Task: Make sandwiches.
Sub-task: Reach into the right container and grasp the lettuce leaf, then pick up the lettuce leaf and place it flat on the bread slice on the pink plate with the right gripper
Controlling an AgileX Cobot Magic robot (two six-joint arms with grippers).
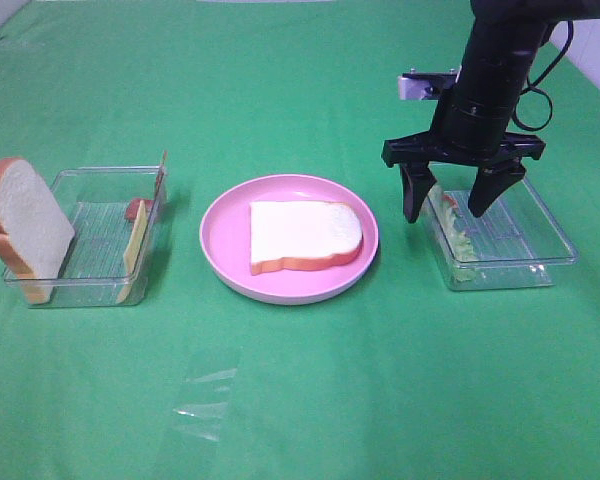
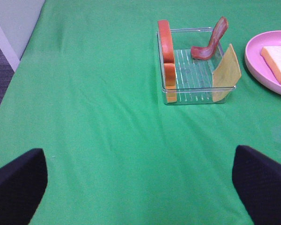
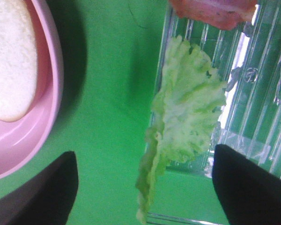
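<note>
No stacked sandwiches show in any view. One white bread slice lies flat on the round pink plate in the middle. My right gripper hangs open just above the left end of the right clear tray, holding nothing. Under it, in the right wrist view, a pale green lettuce leaf lies along the tray's edge, between the open gripper fingers. A reddish bacon piece lies farther in. My left gripper is open over bare cloth, well short of the left tray.
The left tray holds an upright bread slice, a yellow cheese square and a bacon strip. A scrap of clear film lies on the green cloth near the front. The table's left edge shows in the left wrist view.
</note>
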